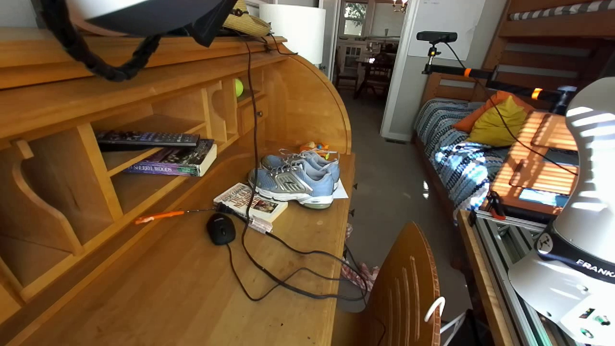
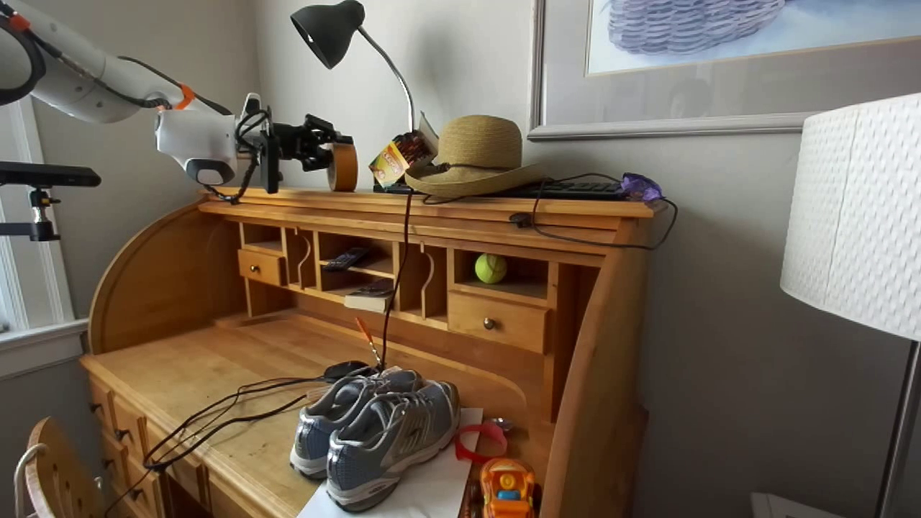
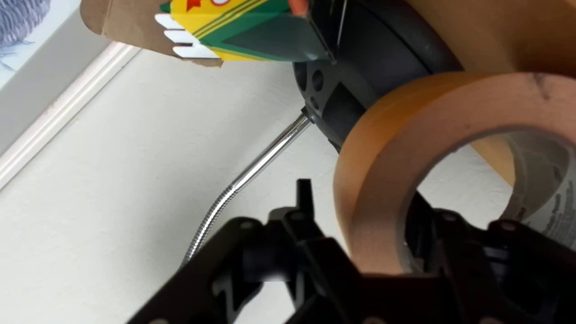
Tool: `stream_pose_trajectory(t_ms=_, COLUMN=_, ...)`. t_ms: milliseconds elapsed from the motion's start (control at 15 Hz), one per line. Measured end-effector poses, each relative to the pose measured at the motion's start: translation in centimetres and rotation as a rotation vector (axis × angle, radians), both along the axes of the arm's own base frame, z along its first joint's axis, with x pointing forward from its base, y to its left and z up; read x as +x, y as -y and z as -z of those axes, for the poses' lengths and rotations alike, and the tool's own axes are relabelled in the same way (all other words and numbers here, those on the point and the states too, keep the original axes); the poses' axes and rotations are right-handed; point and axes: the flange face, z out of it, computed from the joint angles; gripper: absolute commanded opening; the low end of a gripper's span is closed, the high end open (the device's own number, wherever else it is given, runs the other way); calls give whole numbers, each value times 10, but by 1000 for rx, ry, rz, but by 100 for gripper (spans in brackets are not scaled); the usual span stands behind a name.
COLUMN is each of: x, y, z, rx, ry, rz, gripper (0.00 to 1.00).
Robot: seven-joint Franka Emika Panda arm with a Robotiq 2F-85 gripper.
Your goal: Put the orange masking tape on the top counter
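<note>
The orange masking tape [image 2: 344,167] stands upright on its rim at the top counter [image 2: 288,197] of the wooden desk hutch, its bottom level with the surface. In the wrist view the tape [image 3: 387,171] fills the right side, with its pale core facing me. My gripper [image 2: 327,144] is around the near wall of the ring. In the wrist view, one finger of my gripper [image 3: 360,204] is inside the hole close to the core. The other finger is outside, with a visible gap to the tape. The jaws look open. The tape is out of view in the remaining exterior view.
A crayon box [image 2: 403,160], a straw hat [image 2: 478,147], a black desk lamp [image 2: 331,32] and a keyboard [image 2: 575,188] are on the top, right of the tape. The lamp base [image 3: 373,58] is close behind the tape. Shoes [image 2: 381,432] and cables lie on the lower desk.
</note>
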Motion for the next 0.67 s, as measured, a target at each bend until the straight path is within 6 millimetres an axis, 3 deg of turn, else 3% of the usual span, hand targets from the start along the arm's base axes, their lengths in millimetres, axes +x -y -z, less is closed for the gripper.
stream_pose_trajectory(t_ms=133, x=1, y=0, z=-3, rx=1, ry=2, rz=2, gripper=96)
stream_pose_trajectory(t_ms=200, x=1, y=-1, z=-4, rx=0, ry=2, rz=3, gripper=99)
stream_pose_trajectory(t_ms=667, x=-6, y=-12, z=-11, rx=49, ry=-12, rz=-9, gripper=100)
